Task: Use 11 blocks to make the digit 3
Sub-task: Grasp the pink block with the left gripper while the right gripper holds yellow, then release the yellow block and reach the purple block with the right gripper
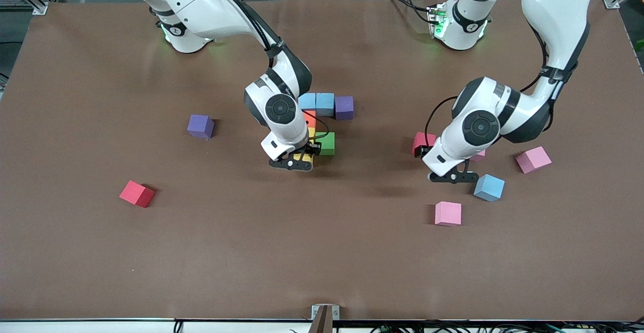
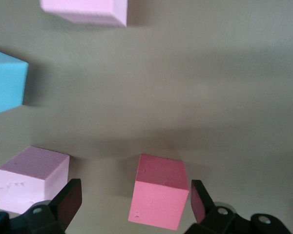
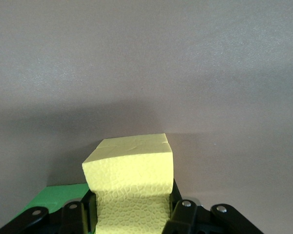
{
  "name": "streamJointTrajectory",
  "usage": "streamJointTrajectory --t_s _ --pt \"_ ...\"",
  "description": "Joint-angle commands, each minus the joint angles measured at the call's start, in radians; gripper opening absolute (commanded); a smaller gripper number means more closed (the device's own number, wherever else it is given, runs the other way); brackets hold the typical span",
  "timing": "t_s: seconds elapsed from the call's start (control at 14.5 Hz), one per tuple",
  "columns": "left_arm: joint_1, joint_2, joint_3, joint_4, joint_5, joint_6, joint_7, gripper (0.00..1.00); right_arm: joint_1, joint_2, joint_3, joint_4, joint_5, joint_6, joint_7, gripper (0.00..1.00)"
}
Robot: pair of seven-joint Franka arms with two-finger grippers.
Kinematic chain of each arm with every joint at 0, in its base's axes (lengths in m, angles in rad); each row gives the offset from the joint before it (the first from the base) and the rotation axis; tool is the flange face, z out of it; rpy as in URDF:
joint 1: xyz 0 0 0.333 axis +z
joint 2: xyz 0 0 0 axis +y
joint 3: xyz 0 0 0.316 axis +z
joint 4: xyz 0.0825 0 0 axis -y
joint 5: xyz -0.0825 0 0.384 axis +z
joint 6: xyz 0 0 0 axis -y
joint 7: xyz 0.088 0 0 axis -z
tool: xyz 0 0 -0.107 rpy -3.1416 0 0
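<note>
Pink block (image 1: 448, 213) lies closest to the front camera, at six o'clock of the left gripper (image 1: 453, 178). That gripper's fingers stand spread wide over a deeper pink block (image 2: 158, 197), and a loose blue block (image 1: 489, 187) sits at four o'clock. The right gripper (image 1: 298, 164) pinches a yellow block (image 3: 132, 180) at seven o'clock of the green block (image 1: 327, 143). This is the camera-side end of the unfinished digit 3 (image 1: 324, 104), with its blue-and-purple bar at twelve.
</note>
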Motion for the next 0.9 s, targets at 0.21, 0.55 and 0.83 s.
streamJointTrajectory --t_s 0.21,0.55,0.83 --pt "0.008 -0.019 -0.005 -0.112 0.017 0.124 0.024 0.98 0.008 0.006 -0.012 -0.003 -0.018 0.015 0.021 1.00" --pt "0.011 0.030 -0.007 -0.135 0.018 0.149 0.025 0.93 -0.006 -0.020 -0.010 0.012 -0.002 0.002 0.013 1.00" --pt "0.015 0.055 -0.007 -0.141 0.017 0.149 0.024 0.87 -0.048 -0.058 -0.006 0.024 0.002 -0.037 0.013 1.00"
